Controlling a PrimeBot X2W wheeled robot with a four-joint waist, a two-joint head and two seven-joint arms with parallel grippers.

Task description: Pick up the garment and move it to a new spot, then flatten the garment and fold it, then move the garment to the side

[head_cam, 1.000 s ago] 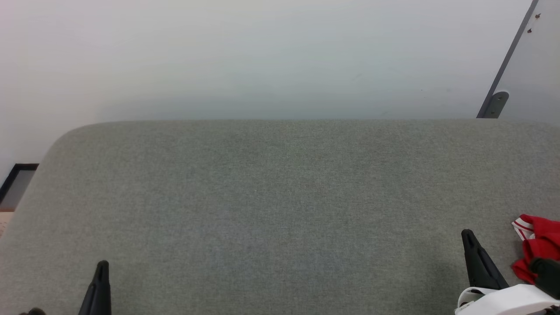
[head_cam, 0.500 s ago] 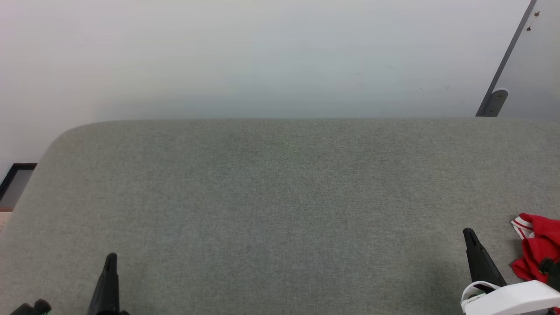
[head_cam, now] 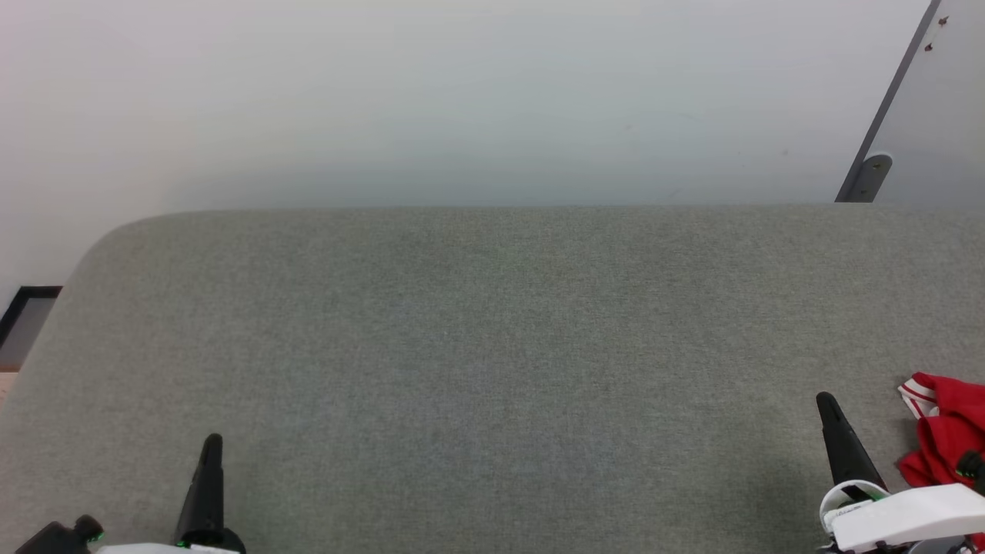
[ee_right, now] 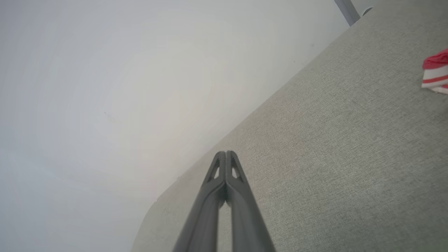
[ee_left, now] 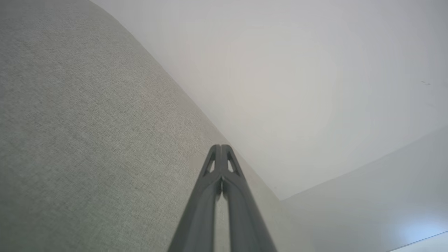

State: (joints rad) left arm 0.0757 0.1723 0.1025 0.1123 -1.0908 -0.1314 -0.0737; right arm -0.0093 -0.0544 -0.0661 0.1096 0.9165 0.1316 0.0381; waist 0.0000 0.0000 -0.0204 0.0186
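You are looking at a broad pad (head_cam: 492,346) of grey-green woven cloth that runs from 9 o'clock to 3 o'clock across the head view, its far corner at 10 o'clock rounded. Behind it, from 10 to 2 o'clock, stands a plain white wall (head_cam: 462,100). At 2 o'clock a slanted grey strip (head_cam: 893,100) ends in a small grey bracket (head_cam: 868,177) just above the pad's far edge. At 9 o'clock, past the pad's left side, you can see a dark frame (head_cam: 27,304) low against the wall.

The garment (head_cam: 943,431) lies bunched on the pad at 4 o'clock, cut off by the right edge of the head view: red cloth with a red-and-white striped trim turned towards the pad's middle. The right gripper (head_cam: 827,404) rises at 5 o'clock, and the garment sits near it on its 3 o'clock side, clear of the finger. A dark part of that arm overlaps the red cloth lower down; you cannot tell whether it touches. In the right wrist view the striped trim shows at 2 o'clock, well apart from the fingertips.

The right gripper's fingers are pressed together at the tips with nothing between them. The left gripper (ee_left: 221,148) sits at 7 o'clock in the head view, above bare pad, its fingers likewise pressed together on nothing.
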